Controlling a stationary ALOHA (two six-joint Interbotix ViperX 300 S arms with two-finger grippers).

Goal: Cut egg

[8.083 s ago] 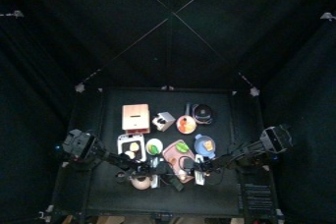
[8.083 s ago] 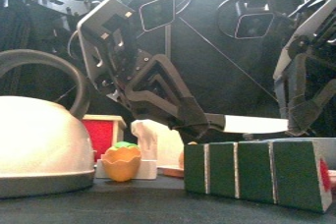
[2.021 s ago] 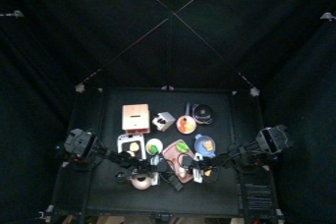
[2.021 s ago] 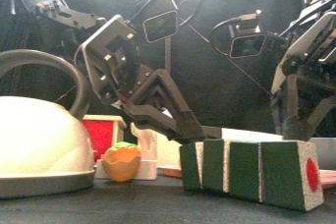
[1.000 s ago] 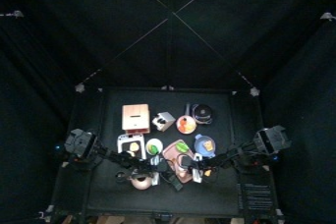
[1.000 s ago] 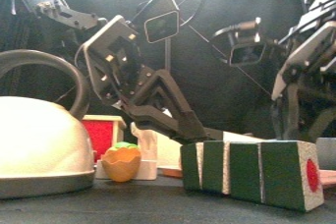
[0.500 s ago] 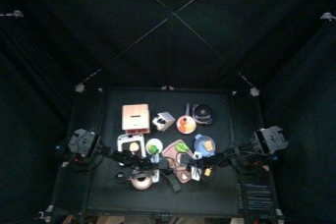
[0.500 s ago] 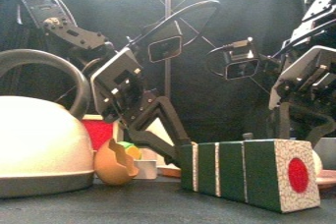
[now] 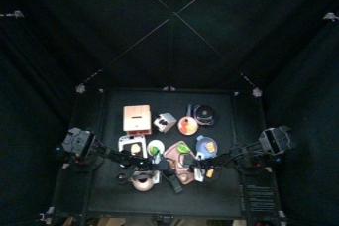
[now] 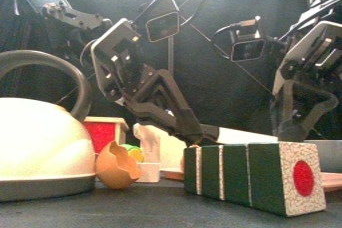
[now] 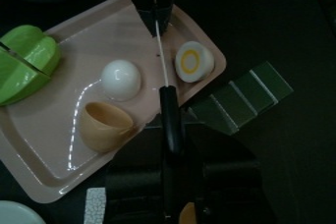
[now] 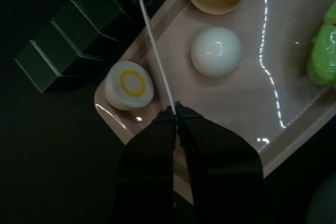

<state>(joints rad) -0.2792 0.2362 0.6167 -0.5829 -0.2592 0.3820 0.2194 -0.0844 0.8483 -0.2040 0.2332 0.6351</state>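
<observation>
While egg halves [image 11: 194, 60] [image 11: 120, 78] lie on tray [image 11: 53, 169], right claw [image 12: 175, 120] grips knife [image 12: 147, 36], left claw's [image 11: 167, 140] state unclear.

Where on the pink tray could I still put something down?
The pink tray is bare in the stretch past the tan shell half, toward its corner. It is crowded around the white egg half, the yolk half, the knife blade between them, and the green piece.
</observation>
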